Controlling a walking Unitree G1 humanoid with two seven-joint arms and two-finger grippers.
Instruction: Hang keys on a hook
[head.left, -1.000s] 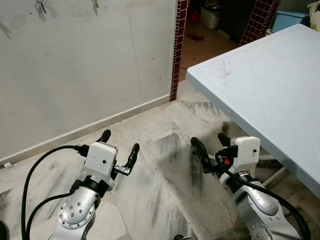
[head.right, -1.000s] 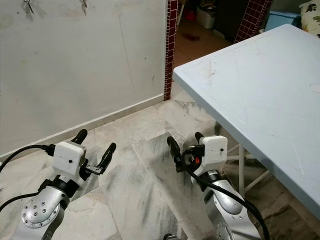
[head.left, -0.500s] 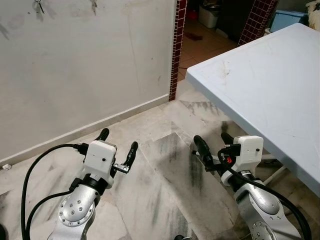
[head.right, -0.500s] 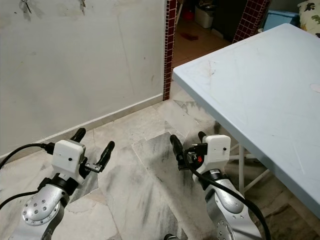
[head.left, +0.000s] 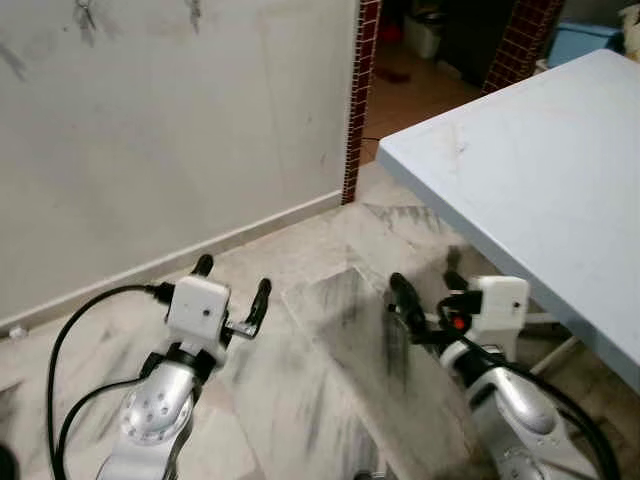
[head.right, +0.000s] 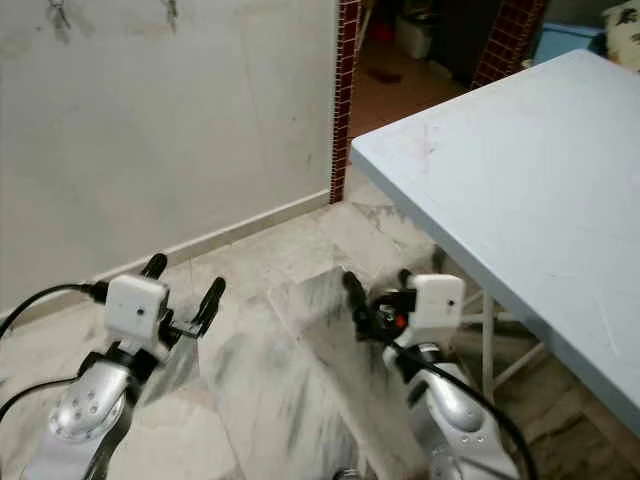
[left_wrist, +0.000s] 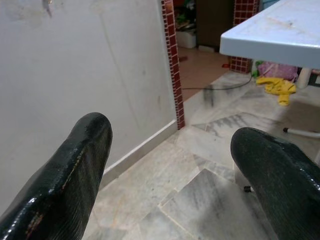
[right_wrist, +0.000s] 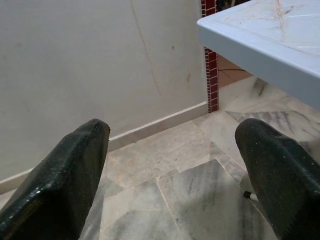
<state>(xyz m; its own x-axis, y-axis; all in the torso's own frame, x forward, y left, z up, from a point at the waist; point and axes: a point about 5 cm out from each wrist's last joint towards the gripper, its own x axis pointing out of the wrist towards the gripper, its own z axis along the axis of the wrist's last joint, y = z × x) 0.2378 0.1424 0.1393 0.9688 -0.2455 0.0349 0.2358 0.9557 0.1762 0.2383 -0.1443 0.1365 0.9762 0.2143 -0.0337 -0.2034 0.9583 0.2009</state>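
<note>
Nearest: left pincer (head.left: 229, 290) and right pincer (head.left: 427, 296), both raised high over the marble floor (head.left: 330, 330), both spread wide with nothing between the fingers. No keys in either.

Just beyond the right pincer, on its outer side: pale blue table (head.left: 540, 150), its edge overhanging.

Ahead of both pincers: plain white wall (head.left: 180, 130) with a skirting strip, ending at a red-tiled door edge (head.left: 357, 90) ahead of the gap between the two.

Farthest, high on the wall above and ahead of the left pincer: two small dark shapes hanging (head.left: 85, 14), possibly hooks with something on them; too blurred to tell whether keys. Long axis, if any, vertical. Judged nearer the left arm, well apart from it and far above its reach at this height.

Against half a second ago: whole picture slightly shifted and blurred, so camera motion, likely walking. Pincers in much the same pose, spread as before.
</note>
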